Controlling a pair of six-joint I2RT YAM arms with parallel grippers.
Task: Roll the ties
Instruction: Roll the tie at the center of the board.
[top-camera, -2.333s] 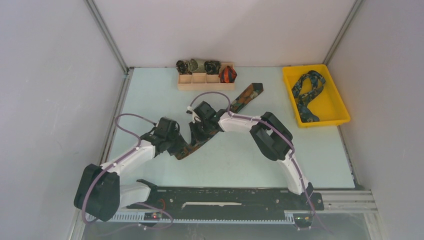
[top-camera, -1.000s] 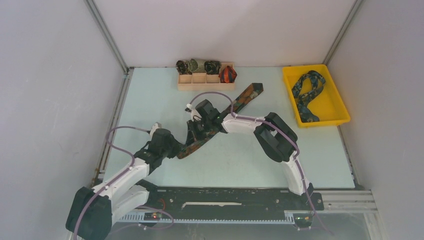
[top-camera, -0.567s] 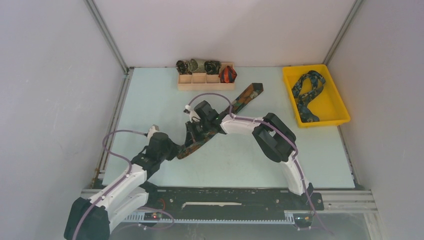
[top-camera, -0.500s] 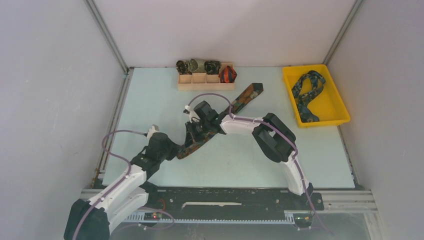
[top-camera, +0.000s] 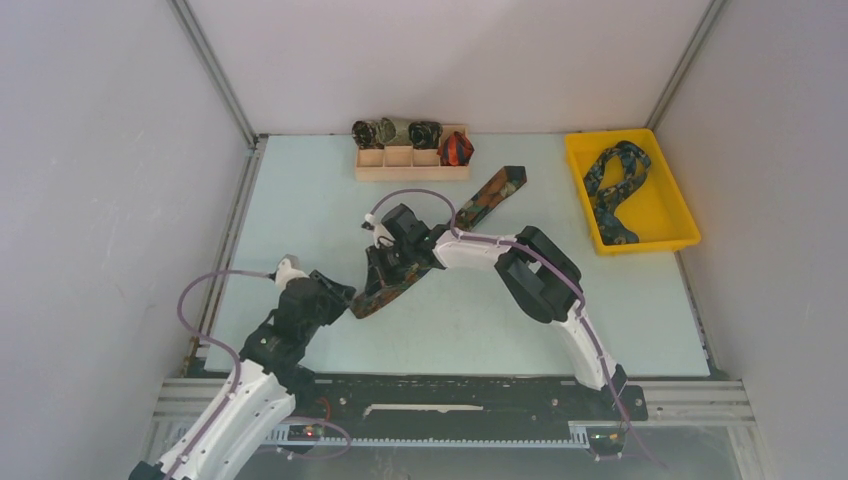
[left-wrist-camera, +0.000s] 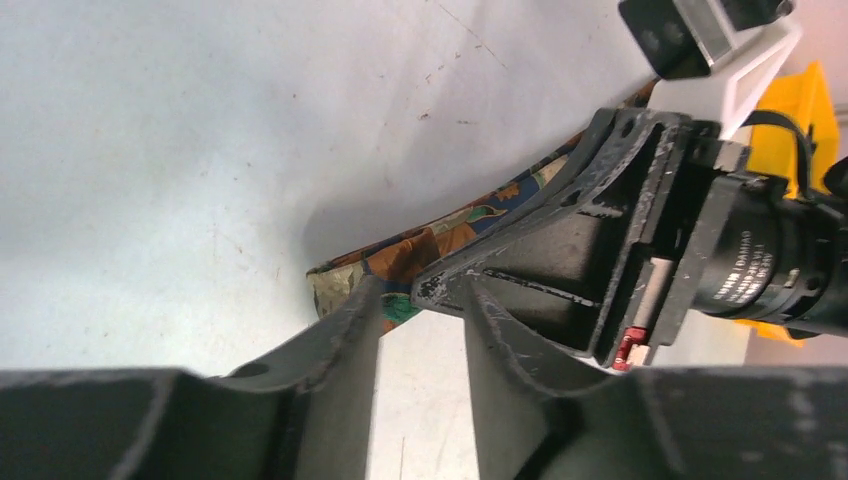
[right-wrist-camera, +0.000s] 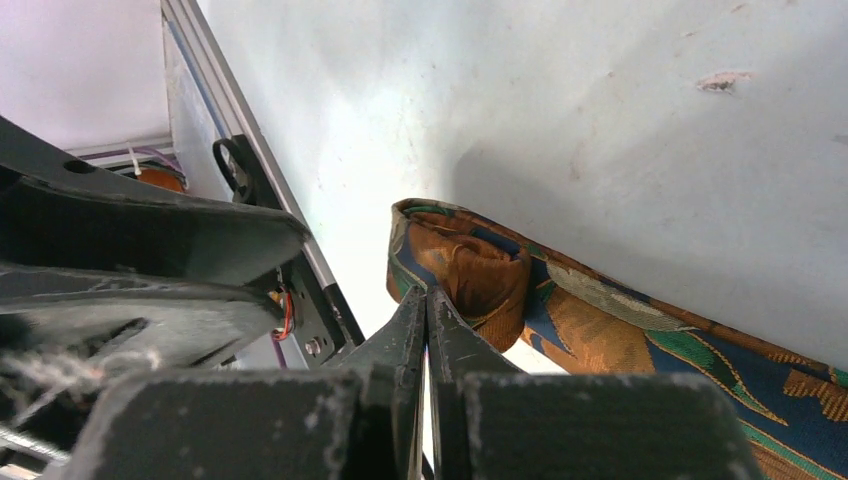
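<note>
Top view: fixed, high above and behind the arm bases. Looks down and forward over the whole table (top-camera: 300, 190). Distant; both arms read small.

Left wrist view: low, just over the table, sighting along the left tool (left-wrist-camera: 420, 300). Faces the right tool (left-wrist-camera: 600, 250), which fills the right side. Very near.

Right wrist view: low and near too, sighting past the right tool's own fingers (right-wrist-camera: 400, 340) toward a metal edge rail (right-wrist-camera: 210, 100).

Shared: both wrist views catch the same folded end of the tie (left-wrist-camera: 440, 240) (right-wrist-camera: 470, 270) from opposite sides. The top view holds that spot left of the table's middle, toward its front edge.
</note>
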